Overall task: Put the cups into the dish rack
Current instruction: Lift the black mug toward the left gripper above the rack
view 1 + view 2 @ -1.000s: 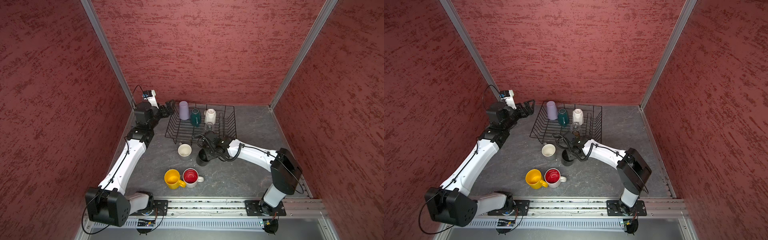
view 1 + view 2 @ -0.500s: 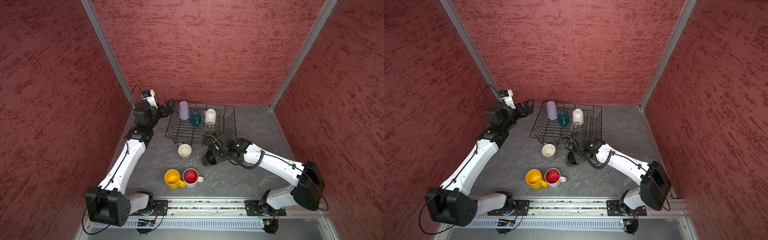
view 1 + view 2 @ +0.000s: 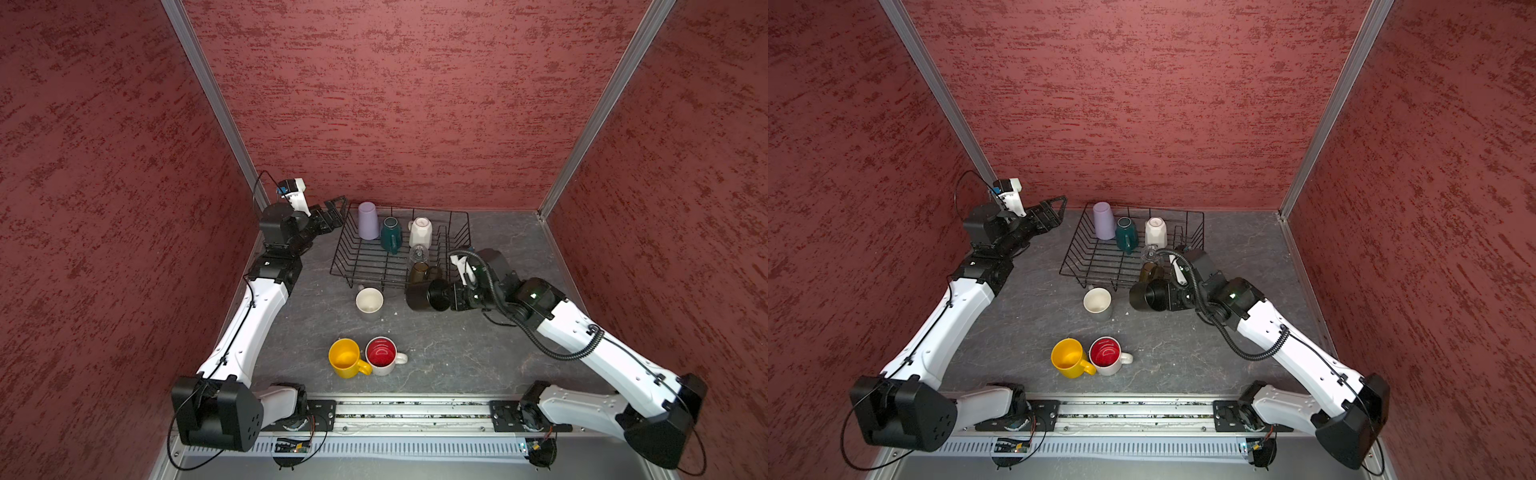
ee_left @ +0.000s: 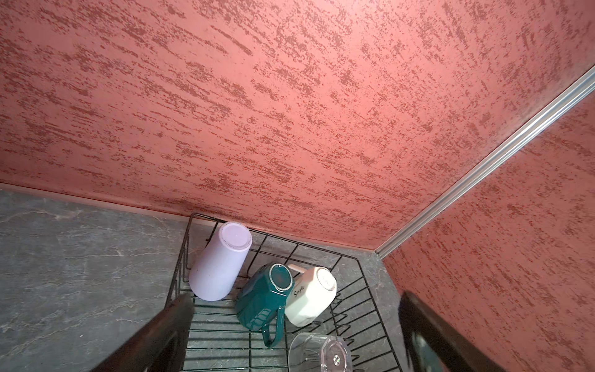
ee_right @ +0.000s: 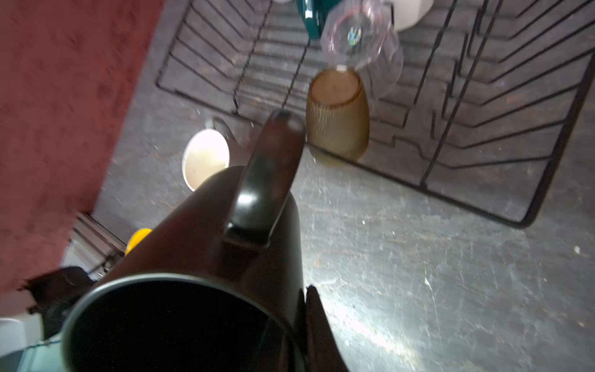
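Roughly past halfway; five of nine are loaded in the dish rack: lavender tumbler in its far left corner, teal mug and white faceted mug along its far side, clear glass nearer its middle, amber glass at its near edge; all base-up, some leaning.

Sixth is in hand: right gripper is clamped almost fully closed on the wall of the black mug at its rim; only the outer finger shows in the right wrist view; mug is tipped on its side, mouth toward the wrist, just in front of the rack's near edge and close to the amber glass; it's clear of the table.

Left gripper: jaws spread wide, holding nothing, just outside the rack's far left corner.

Left to do: grey cup upright just in front of the rack's near edge; yellow mug and white mug with red inside touching each other, well in front of the rack.

My read: black mug needs flipping mouth-down into the rack's bare space; the amber glass is the likely thing to clip.
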Motion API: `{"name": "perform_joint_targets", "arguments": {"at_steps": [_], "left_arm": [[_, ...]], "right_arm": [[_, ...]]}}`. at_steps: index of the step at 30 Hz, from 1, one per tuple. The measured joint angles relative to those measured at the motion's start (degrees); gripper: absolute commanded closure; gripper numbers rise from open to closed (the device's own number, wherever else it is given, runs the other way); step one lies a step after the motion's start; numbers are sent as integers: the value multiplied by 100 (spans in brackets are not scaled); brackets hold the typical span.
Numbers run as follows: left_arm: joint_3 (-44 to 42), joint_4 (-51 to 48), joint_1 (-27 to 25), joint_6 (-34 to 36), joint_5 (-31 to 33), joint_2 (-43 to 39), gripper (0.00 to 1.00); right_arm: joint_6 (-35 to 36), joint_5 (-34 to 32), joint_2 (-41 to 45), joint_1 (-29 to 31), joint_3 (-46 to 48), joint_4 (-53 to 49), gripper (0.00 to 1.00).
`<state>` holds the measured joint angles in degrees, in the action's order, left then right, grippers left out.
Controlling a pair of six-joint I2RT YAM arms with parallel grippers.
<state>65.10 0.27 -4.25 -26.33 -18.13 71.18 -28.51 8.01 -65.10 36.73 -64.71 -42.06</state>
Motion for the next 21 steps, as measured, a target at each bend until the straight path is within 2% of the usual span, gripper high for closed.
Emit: {"name": "perform_joint_targets", "arguments": {"at_steps": [6, 11, 17, 21], "left_arm": [[-2, 72, 190, -282, -890, 192, 0], [157, 212, 234, -654, -1985, 767, 0], [256, 1060, 203, -1541, -3359, 1506, 1], [402, 1593, 59, -2015, -3976, 1864, 1]], "right_arm": [[-273, 710, 212, -861, 295, 1226, 100], [-446, 1360, -4, -1462, 354, 2109, 100], [-621, 2079, -337, -1888, 391, 3174, 100], [-662, 2529, -505, -2009, 402, 3735, 100]]}}
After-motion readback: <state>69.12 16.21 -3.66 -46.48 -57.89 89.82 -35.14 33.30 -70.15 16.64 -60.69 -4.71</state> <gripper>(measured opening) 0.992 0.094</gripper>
